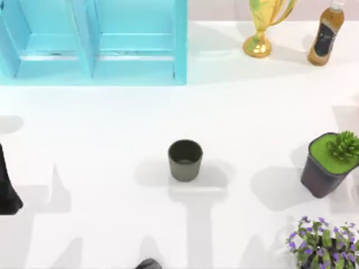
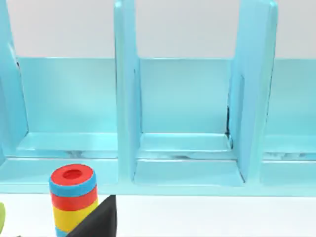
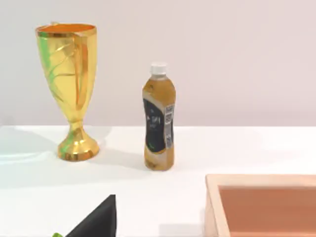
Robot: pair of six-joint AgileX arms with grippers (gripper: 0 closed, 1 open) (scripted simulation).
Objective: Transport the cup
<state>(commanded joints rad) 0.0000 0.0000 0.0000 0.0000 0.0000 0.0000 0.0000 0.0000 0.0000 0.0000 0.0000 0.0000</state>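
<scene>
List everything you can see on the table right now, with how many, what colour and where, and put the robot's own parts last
cup: one, olive-grey, upright at the table's middle
shelf unit: one, light blue, far left
trophy: one, gold, far right
bottle: one, amber with dark label and white cap, right of the trophy
succulent pot: one, dark purple with green plant, right edge
flowering plant: one, purple blooms, near right corner
ring stack: one, red, blue, yellow, before the shelf unit
tray: one, tan, partly seen in the right wrist view
table: one, white
left arm: one, black, left edge, parked
</scene>
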